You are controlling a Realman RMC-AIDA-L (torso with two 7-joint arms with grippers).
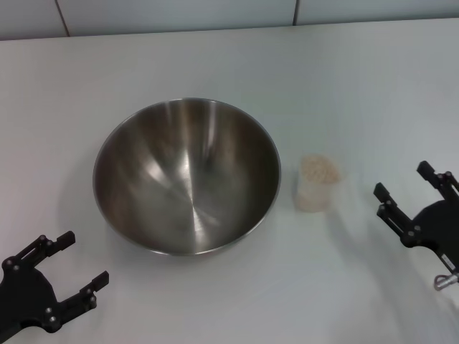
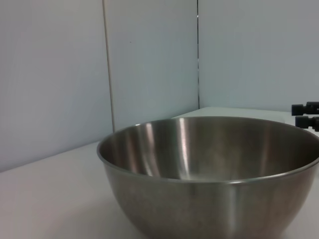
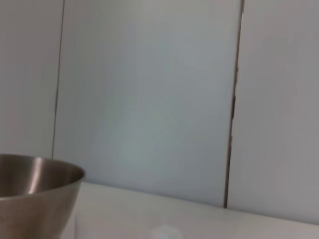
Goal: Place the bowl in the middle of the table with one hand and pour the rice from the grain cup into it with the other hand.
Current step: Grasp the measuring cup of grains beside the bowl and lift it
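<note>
Now, with bowl (image 1: 186, 175) mid-table (image 1: 344, 86), empty: bring right gripper (image 1: 412, 197), spread wide, level onto grain cup (image 1: 318, 183) of rice (image 1: 319, 169) beside bowl's rim; clamp gently, lift upright. Left gripper (image 1: 80, 261), also spread, idles near-left.

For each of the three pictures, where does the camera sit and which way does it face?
Head view: above the table, looking down at the bowl and grain cup; left claw and right claw both show, open.
Left wrist view: low near the table, facing the bowl side-on; the black tips at the picture's edge are probably the other arm's claw.
Right wrist view: low, facing the wall; no claw shows.
All three views share the bowl.
</note>
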